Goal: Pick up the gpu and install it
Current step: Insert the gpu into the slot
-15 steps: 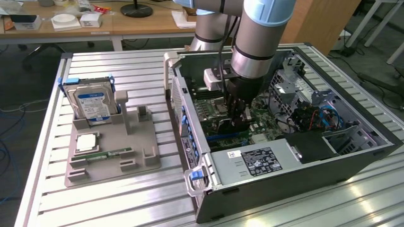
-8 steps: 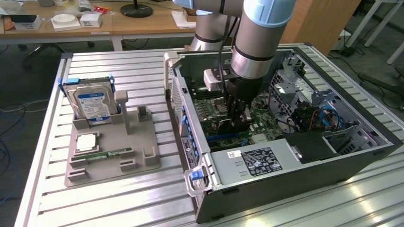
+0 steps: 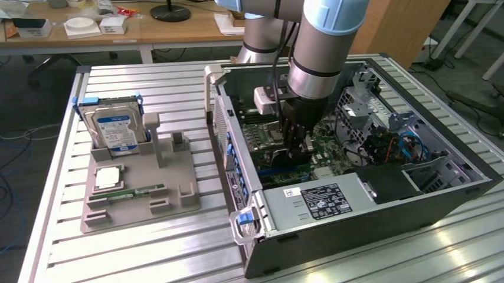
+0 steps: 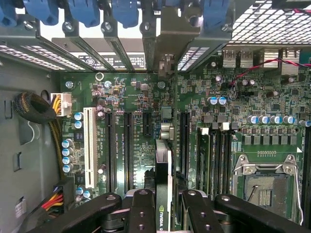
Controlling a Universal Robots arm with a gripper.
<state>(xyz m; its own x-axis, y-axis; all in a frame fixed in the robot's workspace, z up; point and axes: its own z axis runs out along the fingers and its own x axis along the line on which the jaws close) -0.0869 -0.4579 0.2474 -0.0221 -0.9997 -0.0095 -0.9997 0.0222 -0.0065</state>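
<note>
Well inside the open computer case (image 3: 441,194), the gripper (image 4: 164,195) clamps the gpu (image 4: 163,170) edge-on over the motherboard (image 4: 146,92) (pick-up evidently done). Installation looks under way; seating likely calls for squaring the card's edge over 1 slot (image 4: 183,141).

In the exterior view, an open computer case (image 3: 378,227) lies on a slatted metal table (image 3: 157,76), its power supply (image 3: 315,203) at six o'clock of the motherboard (image 3: 260,132). At nine o'clock of the case, a grey holder tray (image 3: 134,215) carries an upright hard drive (image 3: 115,131) at its twelve o'clock end, with a processor chip (image 3: 108,177) and a memory stick (image 3: 134,193) lying flat below. A wooden desk (image 3: 181,29) stands at twelve o'clock.
</note>
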